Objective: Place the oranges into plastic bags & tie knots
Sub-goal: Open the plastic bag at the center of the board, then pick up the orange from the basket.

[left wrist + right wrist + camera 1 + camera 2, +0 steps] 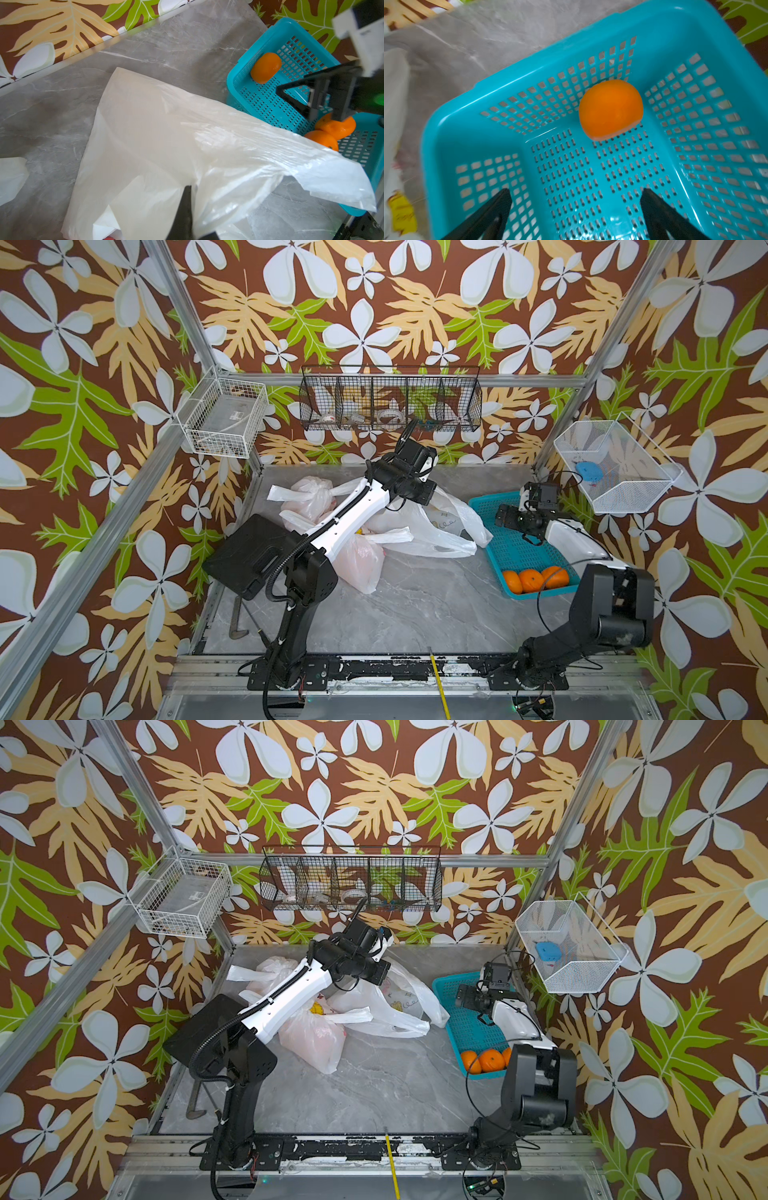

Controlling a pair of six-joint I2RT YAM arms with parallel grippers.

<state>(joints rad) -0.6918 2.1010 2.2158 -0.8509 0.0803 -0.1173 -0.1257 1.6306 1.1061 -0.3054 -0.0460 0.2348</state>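
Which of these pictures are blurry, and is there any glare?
Right wrist view: orange and basket smeared, holes streaked, likely motion blur. Left wrist view: bag fairly sharp, with bright sheen on its creases. Both top views: crisp, evenly lit, only soft shadows on the table.

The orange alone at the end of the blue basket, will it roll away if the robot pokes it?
Probably: the orange is round and sits loose on the flat floor, so a nudge would likely roll it. The basket walls should stop it. Its skin looks smooth, so the open right gripper might slip unless it squeezes across the middle.
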